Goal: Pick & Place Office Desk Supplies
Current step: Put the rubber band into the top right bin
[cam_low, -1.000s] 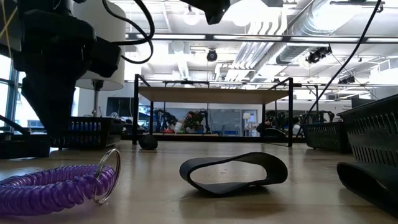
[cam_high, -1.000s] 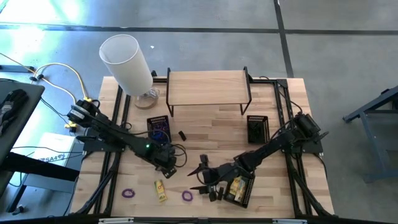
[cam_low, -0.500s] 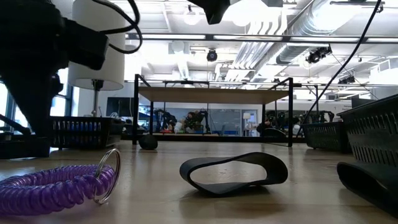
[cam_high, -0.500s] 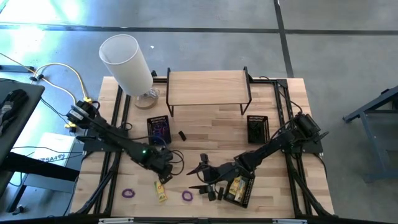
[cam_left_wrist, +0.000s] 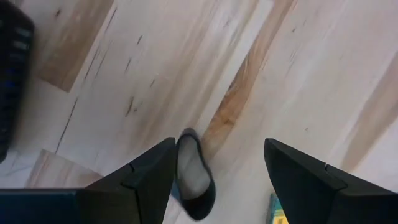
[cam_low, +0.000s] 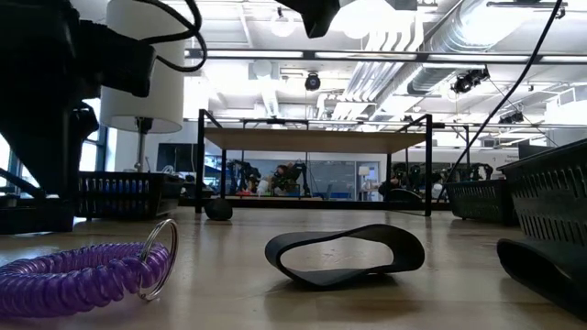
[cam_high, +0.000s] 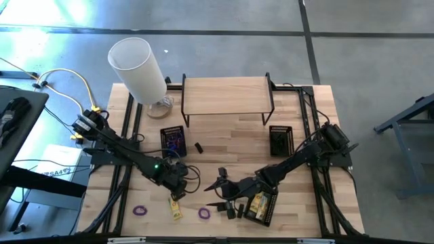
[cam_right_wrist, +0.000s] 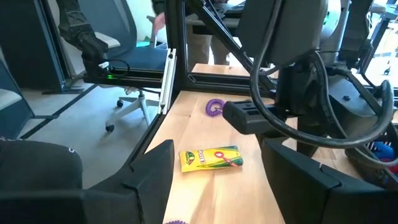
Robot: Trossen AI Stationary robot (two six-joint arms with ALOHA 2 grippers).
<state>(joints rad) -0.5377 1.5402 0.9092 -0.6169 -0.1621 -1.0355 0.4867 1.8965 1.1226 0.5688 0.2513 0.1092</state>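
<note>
My left gripper (cam_high: pixel 178 194) is open and points down at the wood, just far of the yellow crayon box (cam_high: pixel 175 207). In the left wrist view a dark band loop (cam_left_wrist: pixel 193 177) lies flat on the table between the fingers, close beside one of them. My right gripper (cam_high: pixel 215 191) hovers open near the table's middle, level and facing the left side. Its wrist view shows the crayon box (cam_right_wrist: pixel 210 158) and a purple coil loop (cam_right_wrist: pixel 214 107) beyond. Another purple coil (cam_high: pixel 203 213) and a black band loop (cam_low: pixel 344 252) lie flat near the near edge.
A black mesh tray (cam_high: pixel 262 207) with yellow pieces sits under the right arm. Two more trays (cam_high: pixel 174 140) (cam_high: pixel 280 140), a wooden shelf (cam_high: pixel 227 97) and a tall white cylinder (cam_high: pixel 137 69) stand farther back. A small black block (cam_high: pixel 199 147) lies mid-table.
My left gripper has moved toward the table's near edge, nearing the yellow crayon box, and has slid out toward the left side of the low view. The right arm and the items on the table have kept still.
</note>
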